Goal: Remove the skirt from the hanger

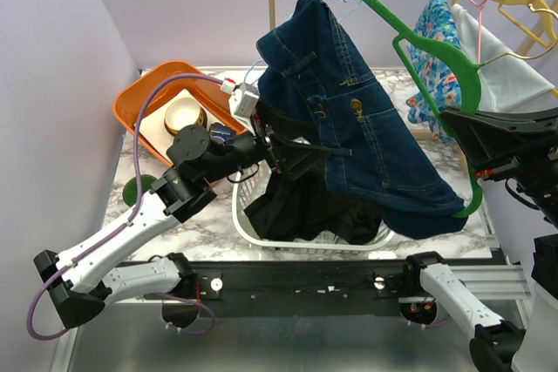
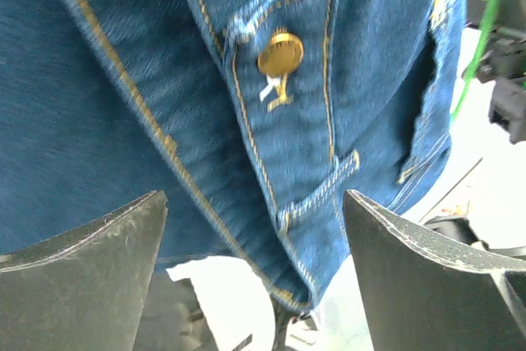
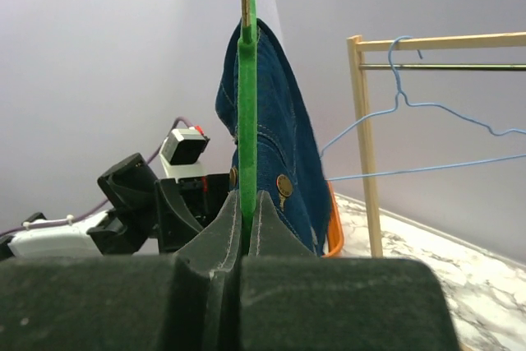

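Not off yet — the denim skirt (image 1: 366, 128) hung draped on the green hanger (image 1: 445, 67), above the white basket (image 1: 251, 229) on the table. Right jaws were clamped shut on the hanger. Left jaws gaped wide either side of the skirt's buttoned edge, gripping nothing. How the skirt was fastened to the hanger — hidden.

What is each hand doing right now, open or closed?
Left hand: open, with the denim skirt close in front of it, not gripped.
Right hand: closed on the green hanger.
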